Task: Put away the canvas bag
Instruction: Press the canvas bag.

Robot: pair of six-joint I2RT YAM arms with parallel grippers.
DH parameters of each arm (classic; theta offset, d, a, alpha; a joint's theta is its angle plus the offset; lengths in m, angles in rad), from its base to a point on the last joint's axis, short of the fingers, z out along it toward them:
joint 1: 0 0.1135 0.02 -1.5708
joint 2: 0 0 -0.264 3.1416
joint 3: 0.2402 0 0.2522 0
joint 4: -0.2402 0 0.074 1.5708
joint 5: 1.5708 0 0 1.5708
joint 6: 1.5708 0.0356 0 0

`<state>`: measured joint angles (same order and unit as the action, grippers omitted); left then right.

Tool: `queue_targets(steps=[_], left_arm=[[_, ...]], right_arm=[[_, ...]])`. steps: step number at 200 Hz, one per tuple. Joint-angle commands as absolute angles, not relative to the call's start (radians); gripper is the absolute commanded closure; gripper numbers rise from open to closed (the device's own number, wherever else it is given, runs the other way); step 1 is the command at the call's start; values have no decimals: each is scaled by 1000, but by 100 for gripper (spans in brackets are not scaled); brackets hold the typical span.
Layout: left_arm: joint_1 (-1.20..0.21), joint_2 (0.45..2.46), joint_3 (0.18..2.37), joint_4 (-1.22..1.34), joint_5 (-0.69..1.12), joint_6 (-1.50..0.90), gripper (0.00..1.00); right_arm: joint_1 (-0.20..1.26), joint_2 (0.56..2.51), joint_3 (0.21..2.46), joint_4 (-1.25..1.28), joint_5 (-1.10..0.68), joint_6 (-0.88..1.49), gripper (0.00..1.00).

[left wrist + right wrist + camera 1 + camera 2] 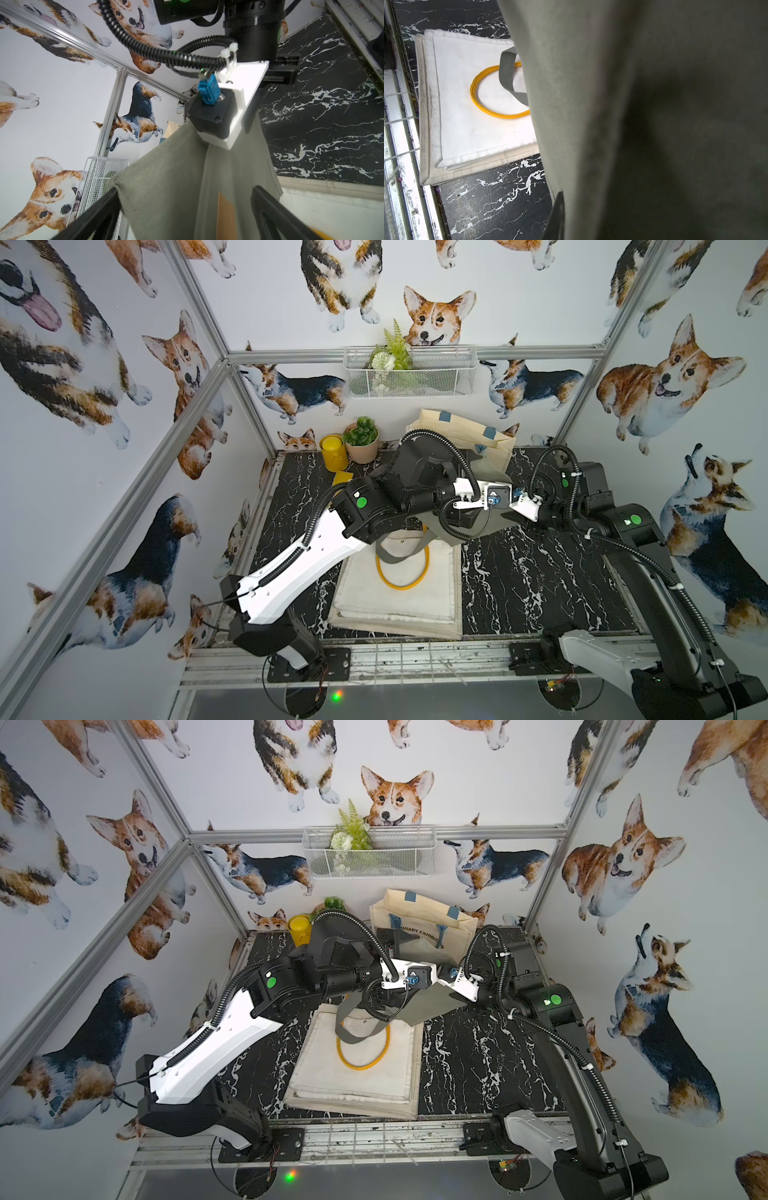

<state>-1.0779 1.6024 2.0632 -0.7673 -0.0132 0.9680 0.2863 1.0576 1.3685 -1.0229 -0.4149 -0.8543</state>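
Both arms reach in over the table (540, 572) centre, wrists almost meeting, with the grey canvas bag (492, 524) hanging between them.
Right gripper (564, 205) is clamped on the bag fabric. Left gripper (185, 191) is wide open, straddling the fabric without pinching it. The bag hangs over the rear edge of the folded white bags (399, 605).

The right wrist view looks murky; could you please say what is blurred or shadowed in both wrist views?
Right wrist view: the grey bag looms soft and shadowed; the yellow handle is sharp. Left wrist view: the grey bag is blurred.
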Motion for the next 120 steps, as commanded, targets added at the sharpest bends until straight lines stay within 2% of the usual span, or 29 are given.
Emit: queue_targets(steps=[1,36,81,120], left_arm=[[-1092,1625,2112,-810,1,1060,0],[-1052,1572,2010,-750,-116,993,0],[-1008,1454,1863,-669,-111,855,0],[-1080,1451,1876,-693,-48,925,0]], right_arm=[[291,1050,1383,-994,-417,-894,100],[291,1027,1357,-989,-387,-893,100],[290,1014,1335,-983,-402,-887,100],[290,1027,1334,-976,-422,-895,100]])
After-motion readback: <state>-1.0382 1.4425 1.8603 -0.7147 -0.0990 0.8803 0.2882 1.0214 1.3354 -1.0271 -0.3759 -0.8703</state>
